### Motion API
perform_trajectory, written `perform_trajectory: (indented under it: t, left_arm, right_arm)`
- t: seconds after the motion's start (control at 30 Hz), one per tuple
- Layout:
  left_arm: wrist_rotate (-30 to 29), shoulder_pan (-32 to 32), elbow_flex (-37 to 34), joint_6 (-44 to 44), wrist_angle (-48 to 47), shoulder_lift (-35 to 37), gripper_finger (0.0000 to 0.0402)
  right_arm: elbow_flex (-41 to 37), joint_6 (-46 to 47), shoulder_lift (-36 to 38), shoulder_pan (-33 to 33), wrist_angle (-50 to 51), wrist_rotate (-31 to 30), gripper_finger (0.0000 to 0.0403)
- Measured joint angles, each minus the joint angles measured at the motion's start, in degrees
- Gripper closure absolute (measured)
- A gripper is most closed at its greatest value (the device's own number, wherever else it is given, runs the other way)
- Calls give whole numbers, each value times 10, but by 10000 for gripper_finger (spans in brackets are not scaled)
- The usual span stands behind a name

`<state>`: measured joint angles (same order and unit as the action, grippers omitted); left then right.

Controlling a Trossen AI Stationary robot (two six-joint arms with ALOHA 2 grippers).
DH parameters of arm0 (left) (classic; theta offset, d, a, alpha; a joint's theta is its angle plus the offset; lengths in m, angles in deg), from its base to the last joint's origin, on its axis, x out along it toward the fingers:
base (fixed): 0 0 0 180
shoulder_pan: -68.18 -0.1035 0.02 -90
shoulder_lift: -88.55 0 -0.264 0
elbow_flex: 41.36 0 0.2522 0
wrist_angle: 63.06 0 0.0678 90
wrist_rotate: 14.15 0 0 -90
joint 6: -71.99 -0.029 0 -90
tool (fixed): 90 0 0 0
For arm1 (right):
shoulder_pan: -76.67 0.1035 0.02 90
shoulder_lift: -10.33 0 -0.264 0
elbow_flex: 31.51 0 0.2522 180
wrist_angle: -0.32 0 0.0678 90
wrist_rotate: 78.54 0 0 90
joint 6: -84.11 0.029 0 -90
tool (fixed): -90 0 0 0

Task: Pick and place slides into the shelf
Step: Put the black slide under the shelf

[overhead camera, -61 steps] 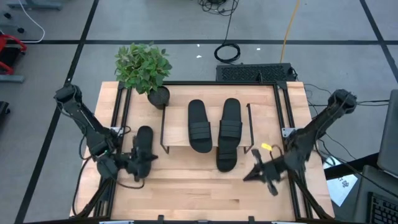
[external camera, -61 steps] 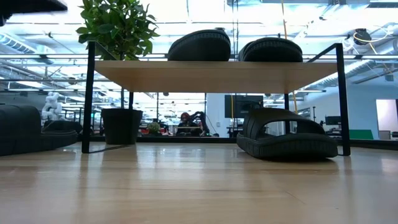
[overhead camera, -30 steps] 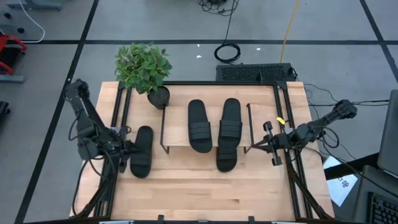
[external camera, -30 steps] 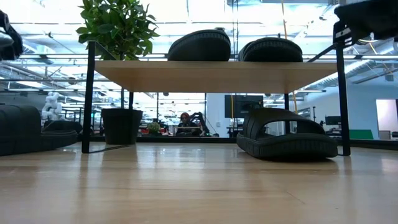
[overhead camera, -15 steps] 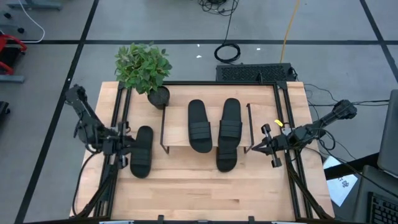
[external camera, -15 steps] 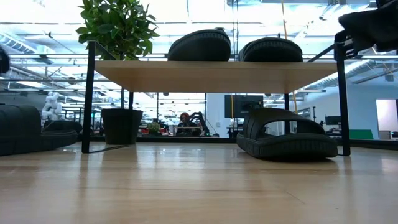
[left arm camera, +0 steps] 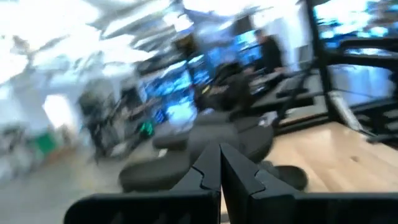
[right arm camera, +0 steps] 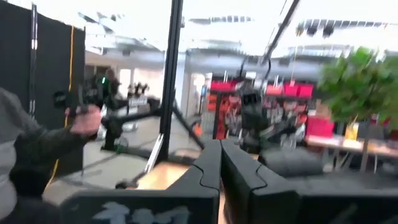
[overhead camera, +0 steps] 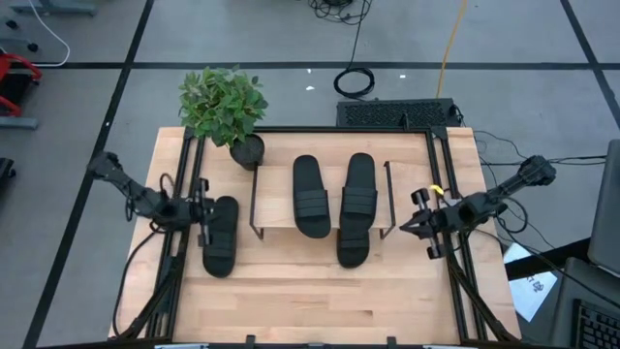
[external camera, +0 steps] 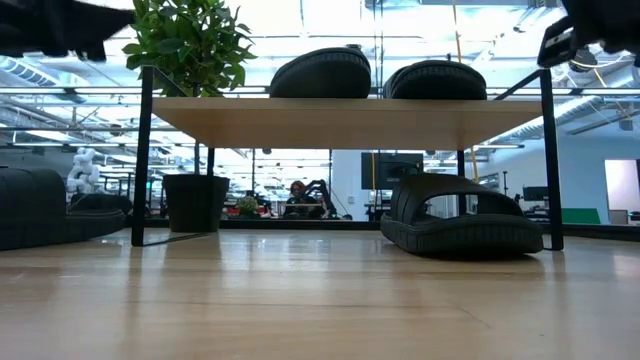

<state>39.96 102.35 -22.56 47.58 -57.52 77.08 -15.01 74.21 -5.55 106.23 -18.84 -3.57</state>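
Two black slides (overhead camera: pixel 312 194) (overhead camera: pixel 359 187) lie side by side on the shelf (overhead camera: pixel 276 221), seen in the low view as humps (external camera: pixel 320 72) (external camera: pixel 437 78) on its board (external camera: pixel 340 122). A third slide (overhead camera: pixel 353 242) rests on the table, part under the shelf's front (external camera: pixel 465 225). The fourth slide (overhead camera: pixel 219 236) lies on the table left of the shelf. My left gripper (overhead camera: pixel 208 209) hovers shut, high beside that slide's far half (left arm camera: pixel 221 168). My right gripper (overhead camera: pixel 403 230) hovers shut right of the shelf (right arm camera: pixel 221 163).
A potted plant (overhead camera: pixel 225 107) stands at the table's far left corner, next to the shelf's left legs (external camera: pixel 140 160). Black frame rails (overhead camera: pixel 441 174) run along both table sides. A person's hand and sleeve (right arm camera: pixel 37 143) show beyond the table in the right wrist view.
My left arm has risen a little and its shut gripper has swung toward the table's far edge alongside the left slide, rolling as it went. My right gripper has moved toward the table's far edge, turning as it went. No slide has moved.
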Motion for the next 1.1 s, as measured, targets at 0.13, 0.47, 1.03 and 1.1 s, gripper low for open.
perform_trajectory:
  t: [0.13,0.47,1.03,1.1]
  left_arm:
    - [42,-1,17,11,-45,-20,399]
    - [-155,64,209,17,-238,-195,398]
    - [-541,257,498,125,-282,-506,400]
    - [-542,265,516,116,-274,-519,401]
  right_arm:
    - [0,-43,0,0,-49,-2,403]
    - [6,-151,0,0,-80,-123,403]
    - [7,-84,-1,0,-2,-152,403]
    - [7,-84,-1,0,-2,-152,403]
